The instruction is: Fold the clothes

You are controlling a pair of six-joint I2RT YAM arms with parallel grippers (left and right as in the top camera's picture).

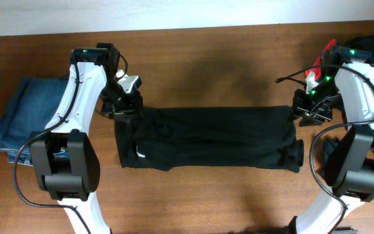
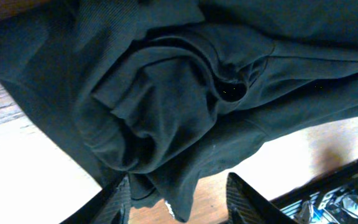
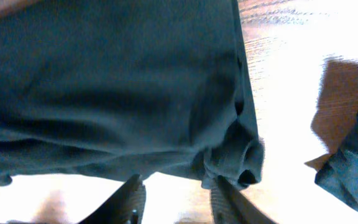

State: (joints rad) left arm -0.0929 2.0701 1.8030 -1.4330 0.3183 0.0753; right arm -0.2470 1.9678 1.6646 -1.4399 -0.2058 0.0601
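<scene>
Overhead, shirt [image 1: 206, 138] lies long — wrist views reveal left gripper [image 2: 178, 190], right gripper [image 3: 178, 188] parted.

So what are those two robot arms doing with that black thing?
They are folding a black garment on the wooden table. It lies in a long band across the middle. The left end effector is at its left end, by some bunched cloth, and the right end effector is at its right end. Both look open, so neither is gripping it. Blue jeans lie off to the left.
</scene>
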